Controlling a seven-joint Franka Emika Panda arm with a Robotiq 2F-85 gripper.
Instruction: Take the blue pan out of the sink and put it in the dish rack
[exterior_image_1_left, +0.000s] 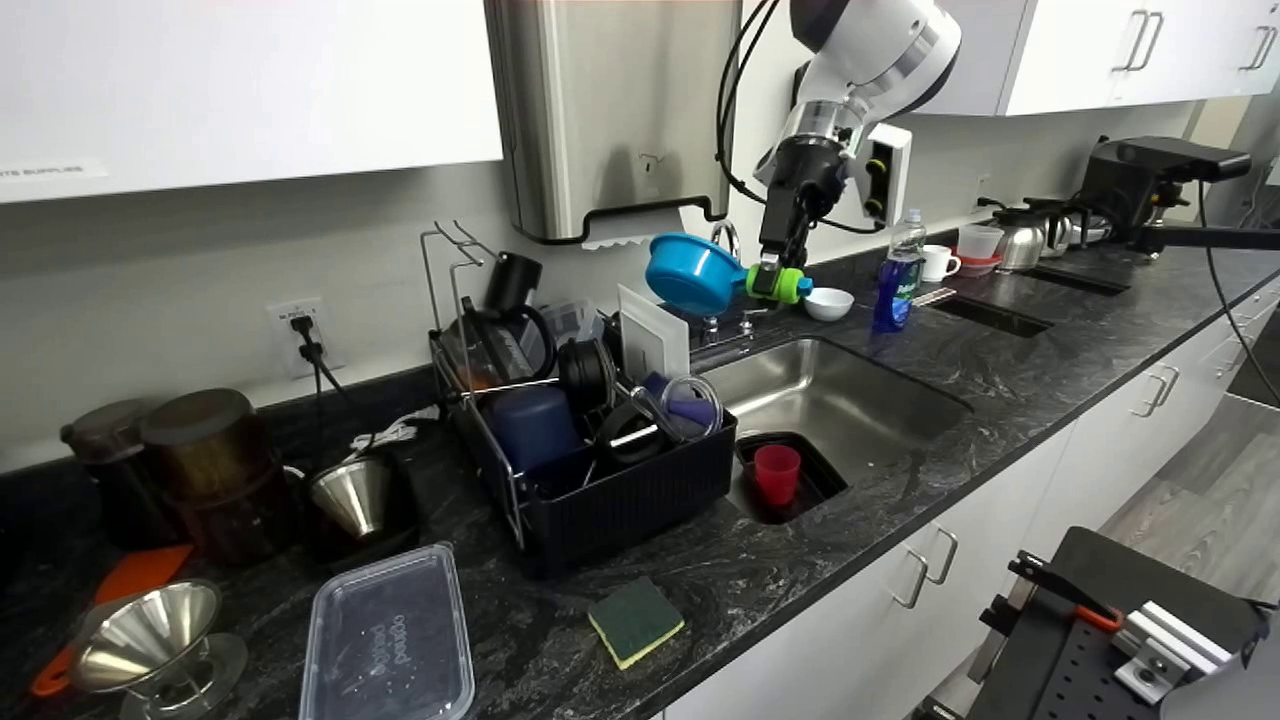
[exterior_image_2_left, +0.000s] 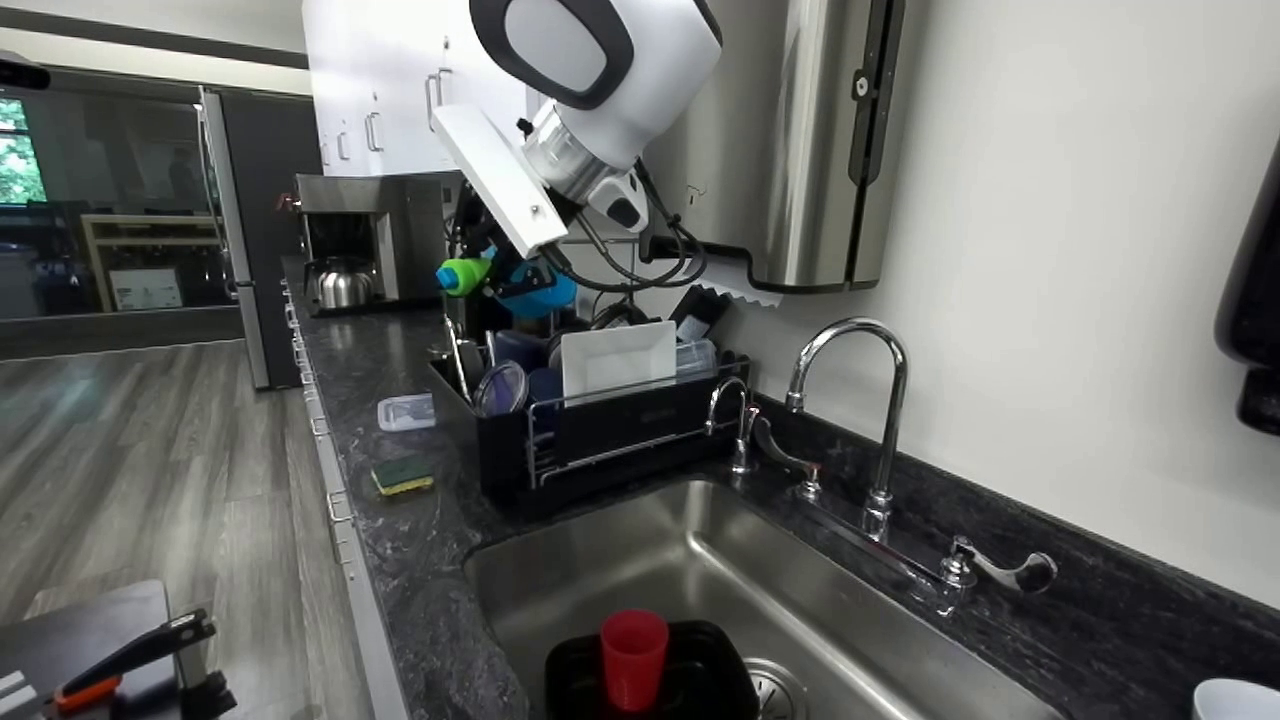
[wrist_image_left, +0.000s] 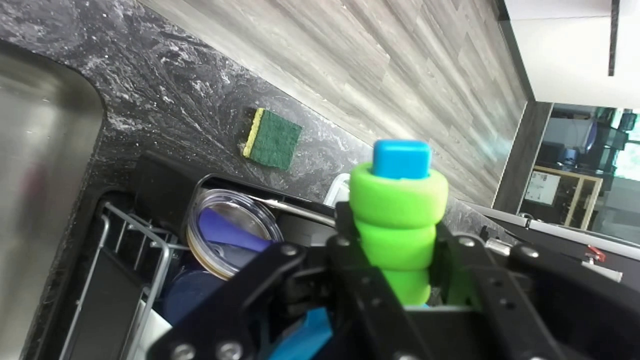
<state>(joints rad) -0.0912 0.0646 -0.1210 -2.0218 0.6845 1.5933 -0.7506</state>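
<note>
The blue pan (exterior_image_1_left: 692, 274) has a bright green grip on its handle. It is in the air in both exterior views, higher than the dish rack and partly hidden behind the gripper in an exterior view (exterior_image_2_left: 545, 292). My gripper (exterior_image_1_left: 776, 280) is shut on the green handle, which stands between the fingers in the wrist view (wrist_image_left: 393, 225). Part of the blue pan shows low in the wrist view (wrist_image_left: 306, 336). The black dish rack (exterior_image_1_left: 630, 518) is crowded with dishes and stands right of the steel sink (exterior_image_1_left: 835, 385) in that view.
A red cup (exterior_image_2_left: 634, 660) stands in a black tray (exterior_image_2_left: 715, 690) in the sink. The rack holds a white plate (exterior_image_2_left: 618, 358), a blue cup (exterior_image_1_left: 535, 428) and lids. A faucet (exterior_image_2_left: 893, 420) rises behind the sink. A sponge (exterior_image_1_left: 637, 620) lies on the counter.
</note>
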